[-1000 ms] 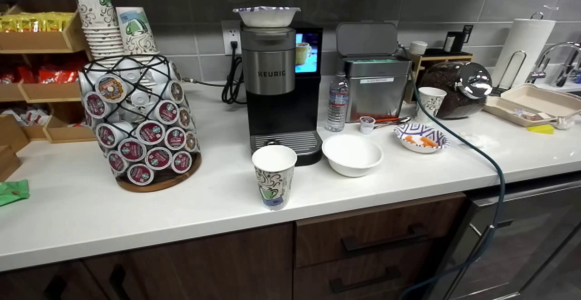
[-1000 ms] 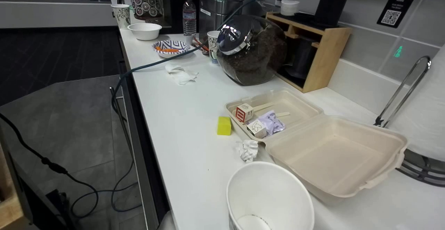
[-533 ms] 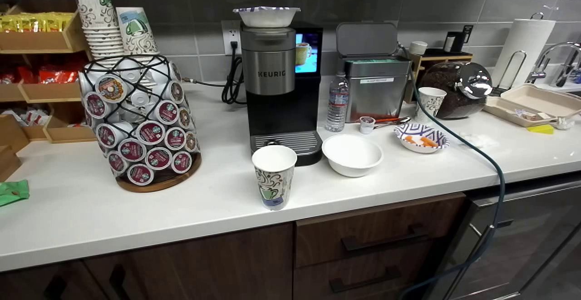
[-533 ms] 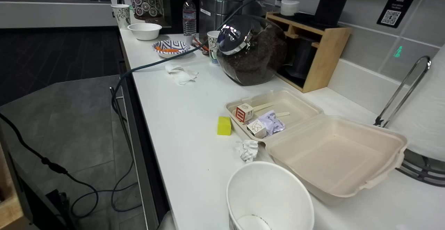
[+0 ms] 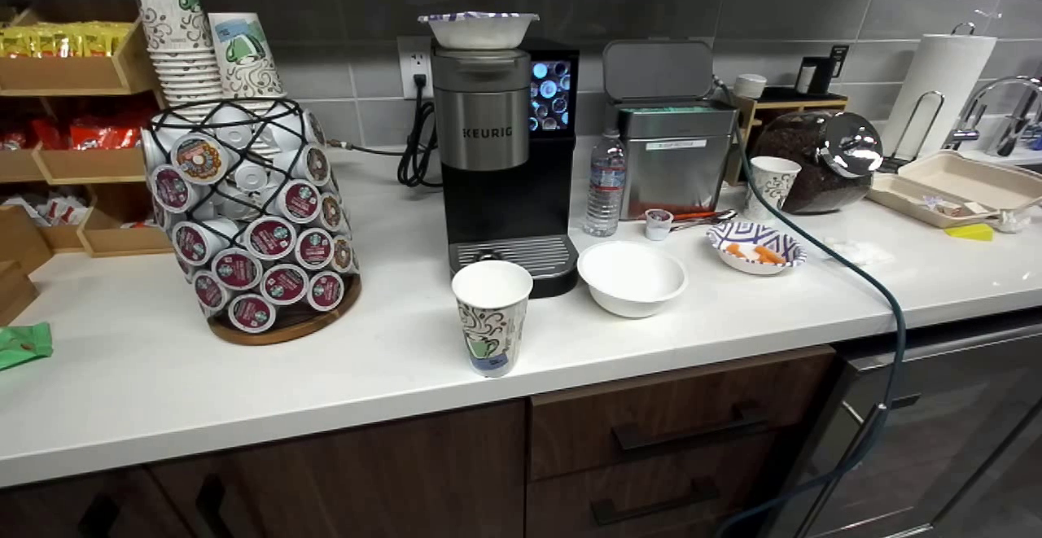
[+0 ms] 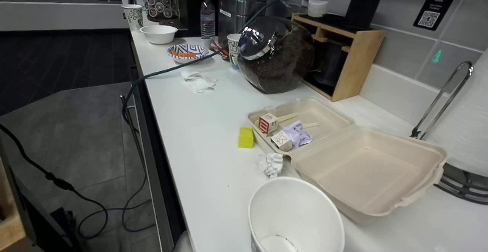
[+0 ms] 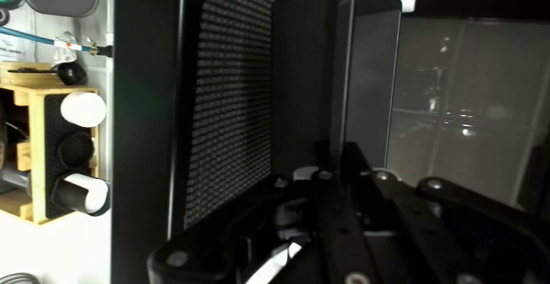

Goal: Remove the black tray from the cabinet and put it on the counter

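The black tray (image 7: 343, 69) shows in the wrist view as dark flat faces with a thin upright rim. It stands beside a black mesh-textured surface (image 7: 234, 82) that seems to be part of the cabinet. My gripper (image 7: 338, 153) has its fingertips on both sides of the tray's rim and is shut on it. The tray's far end shows near the top of the picture. The white counter (image 5: 391, 351) runs across both exterior views (image 6: 198, 130), and a bit shows at lower left in the wrist view (image 7: 56, 249). Gripper and tray are out of view in both exterior views.
A coffee machine (image 5: 480, 139), a paper cup (image 5: 492, 326) and a white bowl (image 5: 631, 277) stand on the counter. A hose (image 5: 863, 269) hangs over its edge. An open takeaway box (image 6: 370, 168) lies there. A black vertical panel (image 7: 144, 125) is left of the mesh.
In the exterior views only the picture on the coffee machine's screen has changed. No earlier wrist frame is given.
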Motion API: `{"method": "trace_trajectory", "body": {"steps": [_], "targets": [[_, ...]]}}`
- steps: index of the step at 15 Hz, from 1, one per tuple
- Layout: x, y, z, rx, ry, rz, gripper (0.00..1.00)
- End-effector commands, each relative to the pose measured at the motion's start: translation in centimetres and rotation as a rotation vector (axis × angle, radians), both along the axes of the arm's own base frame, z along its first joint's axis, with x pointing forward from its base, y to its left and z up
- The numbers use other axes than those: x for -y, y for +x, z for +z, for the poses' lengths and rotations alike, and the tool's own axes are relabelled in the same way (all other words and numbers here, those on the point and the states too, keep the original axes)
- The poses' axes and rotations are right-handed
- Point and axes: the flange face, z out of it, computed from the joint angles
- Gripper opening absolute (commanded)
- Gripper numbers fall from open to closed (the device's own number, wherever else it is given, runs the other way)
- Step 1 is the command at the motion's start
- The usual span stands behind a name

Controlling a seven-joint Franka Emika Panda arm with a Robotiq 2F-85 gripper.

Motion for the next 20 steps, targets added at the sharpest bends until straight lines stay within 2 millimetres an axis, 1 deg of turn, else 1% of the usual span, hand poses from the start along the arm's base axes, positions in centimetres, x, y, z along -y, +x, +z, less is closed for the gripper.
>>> {"method": "trace_trajectory", "body": {"steps": [1,3,4,7,9,11,14,15,17,19,20], "targets": [[-1.4,-3.0,3.5,0.077,-0.060,0.127,0.03],[-2.8,-4.9,4.7,0.082,-0.097,0.239,0.03],[-3.3,-5.8,5.0,0.084,-0.088,0.292,0.03],[-4.5,-8.9,4.6,-0.024,-0.073,0.441,0.03],[-4.8,-11.1,3.4,-0.138,-0.063,0.498,0.03],[-4.6,-13.2,2.3,-0.246,-0.102,0.506,0.03],[-3.8,-15.1,1.4,-0.258,-0.218,0.440,0.03],[-3.9,-15.7,0.5,-0.280,-0.273,0.431,0.03],[-4.4,-16.5,-1.0,-0.307,-0.315,0.428,0.03],[-5.5,-17.5,-2.8,-0.318,-0.303,0.453,0.03],[-6.2,-18.0,-3.8,-0.311,-0.269,0.477,0.03]]}}
